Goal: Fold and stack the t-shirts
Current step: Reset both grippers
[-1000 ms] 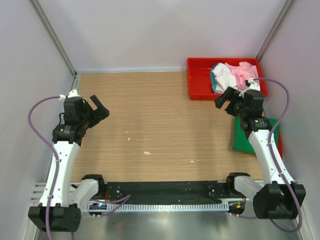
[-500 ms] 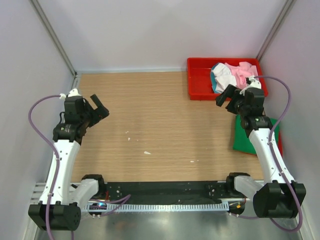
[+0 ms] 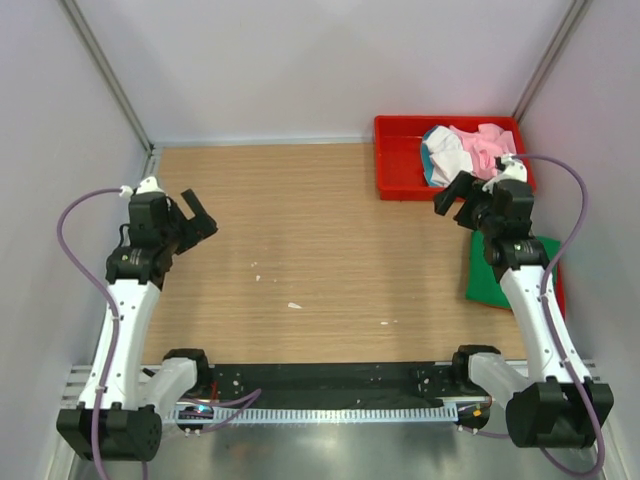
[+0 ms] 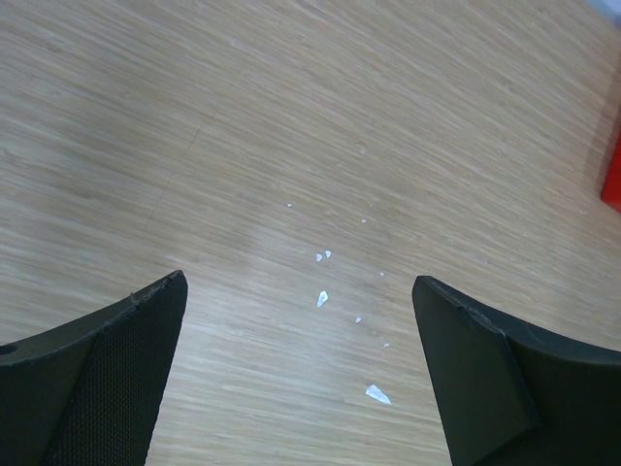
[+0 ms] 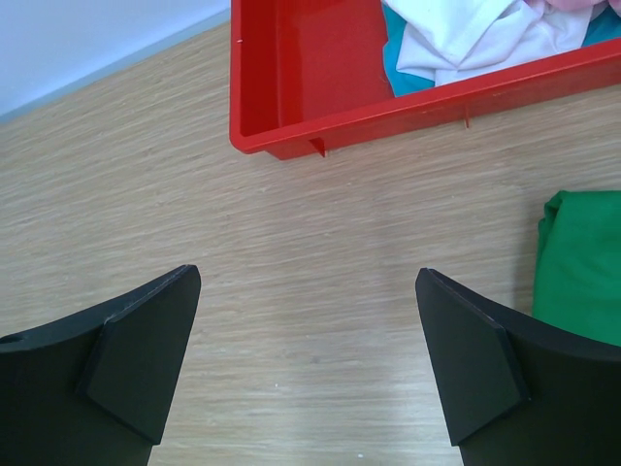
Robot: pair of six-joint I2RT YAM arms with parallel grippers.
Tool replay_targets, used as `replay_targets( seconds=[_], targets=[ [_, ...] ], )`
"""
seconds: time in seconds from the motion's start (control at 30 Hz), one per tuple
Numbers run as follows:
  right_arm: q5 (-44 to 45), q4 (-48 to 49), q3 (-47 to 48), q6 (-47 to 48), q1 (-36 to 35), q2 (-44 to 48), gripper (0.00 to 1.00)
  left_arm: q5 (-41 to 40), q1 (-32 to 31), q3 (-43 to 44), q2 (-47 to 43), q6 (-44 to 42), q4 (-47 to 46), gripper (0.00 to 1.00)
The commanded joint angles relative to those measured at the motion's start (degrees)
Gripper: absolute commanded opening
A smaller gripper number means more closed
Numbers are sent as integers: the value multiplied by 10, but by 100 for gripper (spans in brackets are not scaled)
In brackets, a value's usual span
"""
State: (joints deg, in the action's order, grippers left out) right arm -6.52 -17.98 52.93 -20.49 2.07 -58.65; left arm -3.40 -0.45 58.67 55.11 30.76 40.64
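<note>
T-shirts sit in two places: a crumpled heap in the far right end of the one red tray (image 3: 398, 160), and a flat fold at the table's (image 3: 320, 250) right edge. In the heap I count three colours, pink (image 3: 487, 147), white (image 3: 447, 152) and teal (image 3: 428, 165), bunched with no clear axis. The green shirt (image 3: 487, 280) lies folded, edges slightly askew to the table. My right arm crosses it, so I can't call its long axis. A red strip (image 3: 560, 295) peeks from under its right side. My right gripper (image 3: 452, 195) hovers near the tray's front wall, jaws spread wide, holding nothing. My left gripper (image 3: 203, 216) hangs far left over bare wood, equally wide and empty-handed, with several white flecks (image 4: 322, 298) below.
</note>
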Motion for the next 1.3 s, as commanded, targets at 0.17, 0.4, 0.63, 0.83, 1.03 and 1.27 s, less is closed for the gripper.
replay_targets(
  seconds=[0.17,0.4,0.63,0.83,1.03,1.27],
  targets=[
    [21,-18,-79,-45,-1,154,99,30,2,-49,-139,21,6,100],
    [-13,-48,-212,-129,-2,308,100,60,2,-117,-236,125,42,100],
    [-9,-105,-275,-157,-2,454,100,72,-3,-178,-323,149,51,100],
    [-16,-121,-299,-179,-2,519,100,78,-18,-202,-375,165,52,100],
    [-23,-130,-305,-180,-1,522,100,67,-19,-207,-409,176,54,100],
    [-5,-129,-307,-186,-2,516,100,68,-20,-211,-411,178,52,100]
  ],
)
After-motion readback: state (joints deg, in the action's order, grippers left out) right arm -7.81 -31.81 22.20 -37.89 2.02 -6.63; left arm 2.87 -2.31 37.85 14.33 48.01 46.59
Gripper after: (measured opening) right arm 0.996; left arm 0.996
